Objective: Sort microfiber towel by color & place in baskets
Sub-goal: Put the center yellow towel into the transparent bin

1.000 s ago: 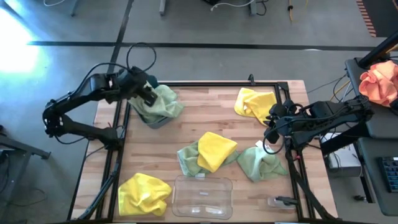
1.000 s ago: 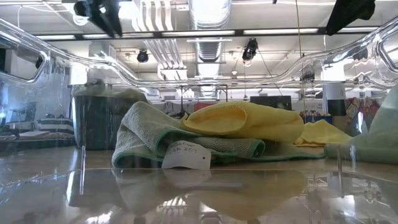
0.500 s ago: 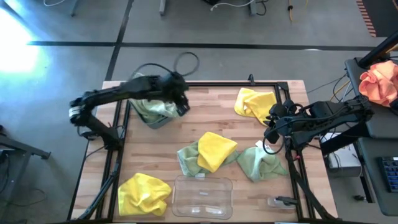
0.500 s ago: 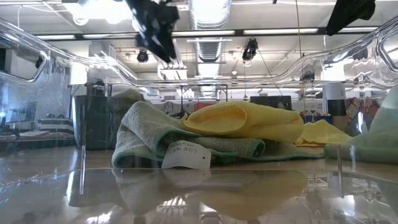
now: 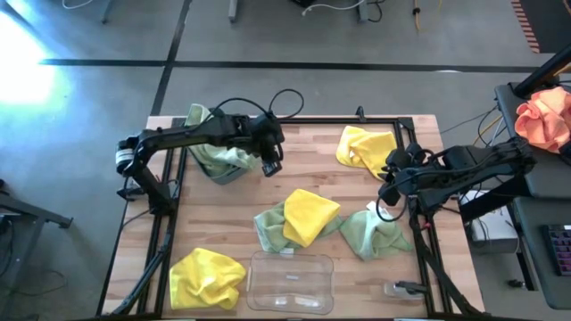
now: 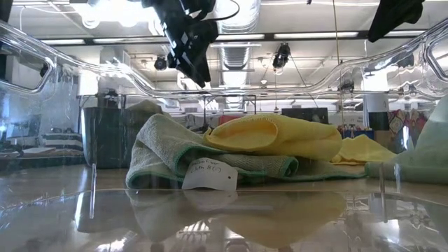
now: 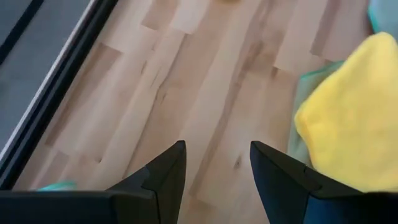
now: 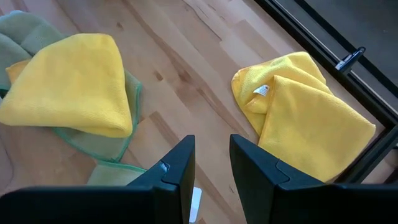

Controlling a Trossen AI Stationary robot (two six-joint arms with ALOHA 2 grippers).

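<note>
Locate the left gripper (image 5: pixel 270 166) above bare wood near the far left part of the table (image 5: pixel 303 174), just beside the dark teal basket (image 5: pixel 219 169). In the left wrist view its two fingers (image 7: pixel 165 171) stand apart with nothing between them; only table boards show in the gap. In the low view the same gripper (image 6: pixel 194 66) hangs high above the towels.

Note that the teal basket holds pale green towels (image 5: pixel 217 153), which spill over its rim.

Find the right gripper (image 5: pixel 385 191) at the right edge of the table, between the far yellow towel (image 5: pixel 364 147) and the green towel at the right (image 5: pixel 375 234). Its fingers (image 8: pixel 177 168) are set a narrow gap apart and hold nothing.

Check the loose towels on the table:
- A yellow towel at centre (image 5: pixel 310 214) lies on top of a green towel (image 5: pixel 268 229); a white tag (image 6: pixel 207 176) shows on the green one in the low view.
- A further yellow towel (image 5: pixel 207 278) lies at the near left corner, just beside the clear basket (image 5: pixel 292 282).

The clear basket sits at the near edge with no towel visible in it.

An orange-pink cloth bundle (image 5: pixel 544 118) lies off the table, to the far right.
</note>
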